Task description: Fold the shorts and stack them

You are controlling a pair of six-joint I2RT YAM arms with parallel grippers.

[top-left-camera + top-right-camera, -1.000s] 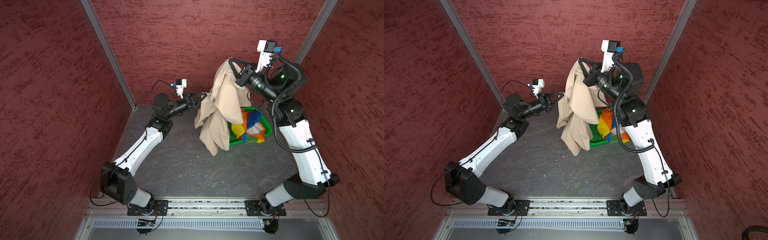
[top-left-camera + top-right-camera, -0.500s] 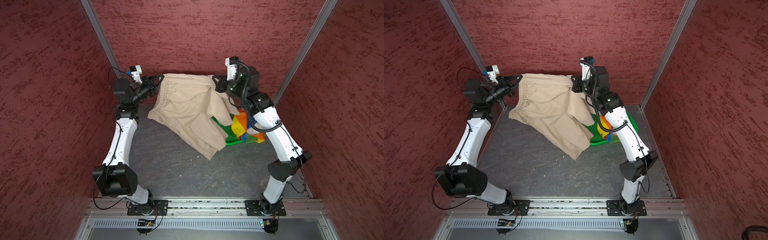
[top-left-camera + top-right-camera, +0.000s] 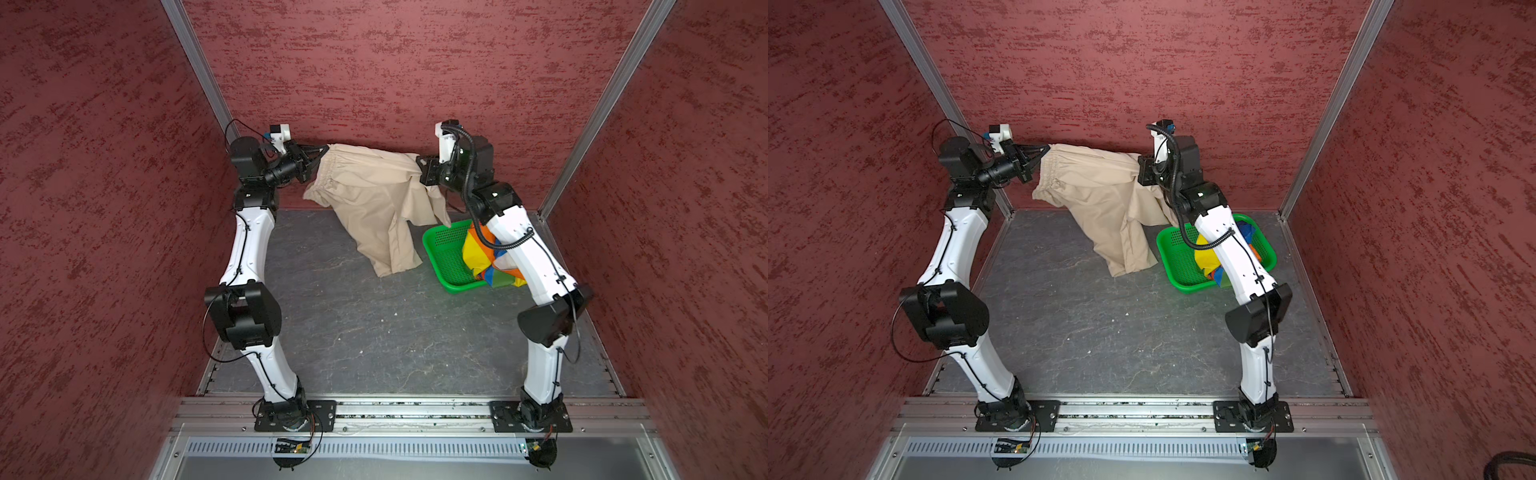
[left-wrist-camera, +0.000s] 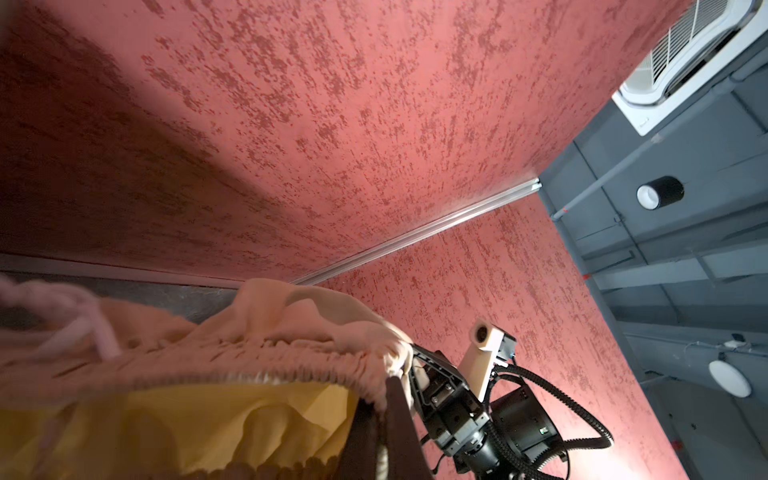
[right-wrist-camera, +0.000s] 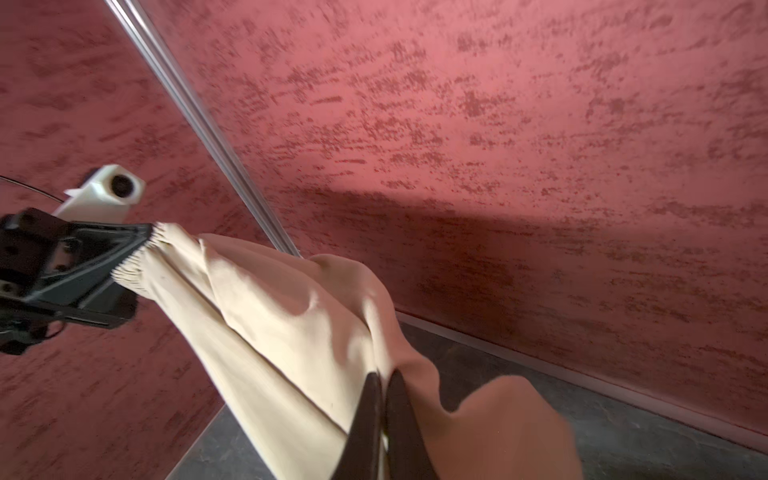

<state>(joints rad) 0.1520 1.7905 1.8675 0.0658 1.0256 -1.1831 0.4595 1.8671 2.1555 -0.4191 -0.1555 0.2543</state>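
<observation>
2 pairs here. Plain beige shorts (image 3: 376, 195): off the counter (image 3: 374, 332), stretched sideways near the back wall. Pinched at the gathered waistband by the shut left fingers (image 3: 313, 150), and at the far side by the shut right fingers (image 5: 365, 415). Sagging between, legs drooping, lowest hem down at the counter, contact unclear. Rainbow-striped shorts (image 3: 478, 253): shiny, crumpled inside the green basket (image 3: 434, 264), partly hidden behind the right arm.
</observation>
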